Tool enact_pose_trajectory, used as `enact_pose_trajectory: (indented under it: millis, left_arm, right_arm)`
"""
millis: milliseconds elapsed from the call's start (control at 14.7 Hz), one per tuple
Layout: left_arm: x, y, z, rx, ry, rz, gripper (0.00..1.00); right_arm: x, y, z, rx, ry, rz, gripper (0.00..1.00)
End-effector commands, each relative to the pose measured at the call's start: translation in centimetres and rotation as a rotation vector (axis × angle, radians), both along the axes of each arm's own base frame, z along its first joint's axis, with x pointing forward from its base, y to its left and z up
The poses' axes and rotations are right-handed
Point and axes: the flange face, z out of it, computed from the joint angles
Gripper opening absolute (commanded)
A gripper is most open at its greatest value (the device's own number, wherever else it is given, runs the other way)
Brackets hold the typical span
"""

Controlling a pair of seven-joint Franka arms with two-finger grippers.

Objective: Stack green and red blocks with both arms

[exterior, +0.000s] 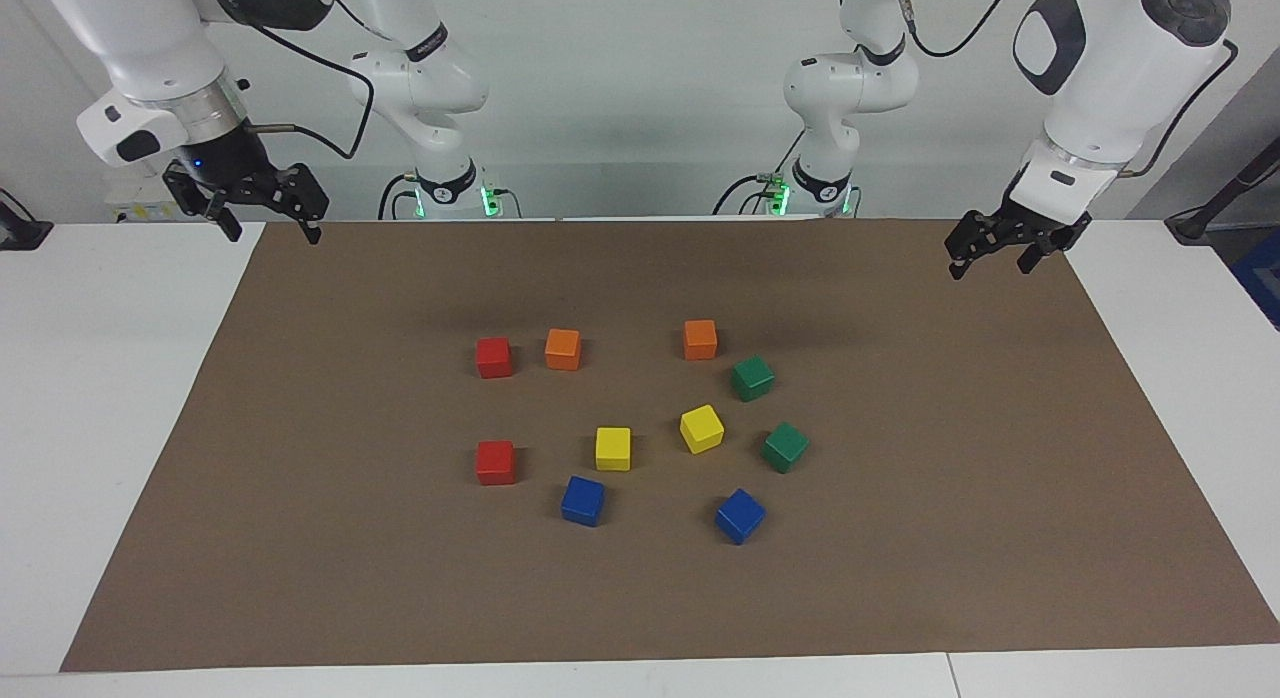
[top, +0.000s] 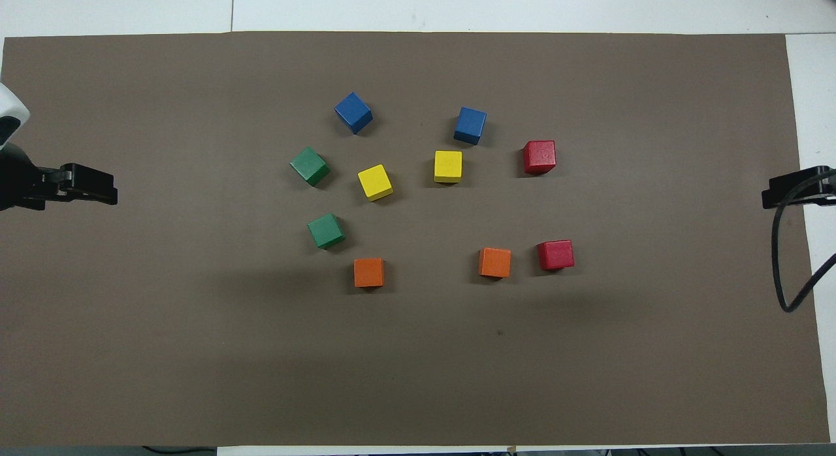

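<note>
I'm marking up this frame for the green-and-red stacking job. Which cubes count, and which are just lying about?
Belongs to the job:
- green block nearer the robots
- green block farther from the robots
- red block nearer the robots
- red block farther from the robots

Just lying about:
- orange cubes
- yellow cubes
- blue cubes

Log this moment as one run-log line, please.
stage: start | green blocks, red blocks: unstacked | both arms: waiting
</note>
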Motion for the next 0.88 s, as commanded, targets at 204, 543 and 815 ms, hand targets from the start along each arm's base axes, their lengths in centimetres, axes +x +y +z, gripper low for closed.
enact_pose_trajectory:
  millis: [204, 543, 815]
  left_arm:
    - [-0.1, 0.3, 1.0, 0.001, -0.024, -0.022, 1.00]
    - [-0.1, -0.1, 0.7, -0.001, -0.032, -0.020, 1.00]
    - [-0.2, -0.3, 0.1, -0.026, -0.048, 0.101, 1.00]
  right_arm:
    - [-1.0, 0.3, 0.0, 0.012, 0.008, -0.015, 1.00]
    - [-1.1, 0.3, -0.1, 0.015, 0.022, -0.013, 1.00]
    - [-1.9, 2.2, -1.0, 0.015, 0.042, 0.019, 1.00]
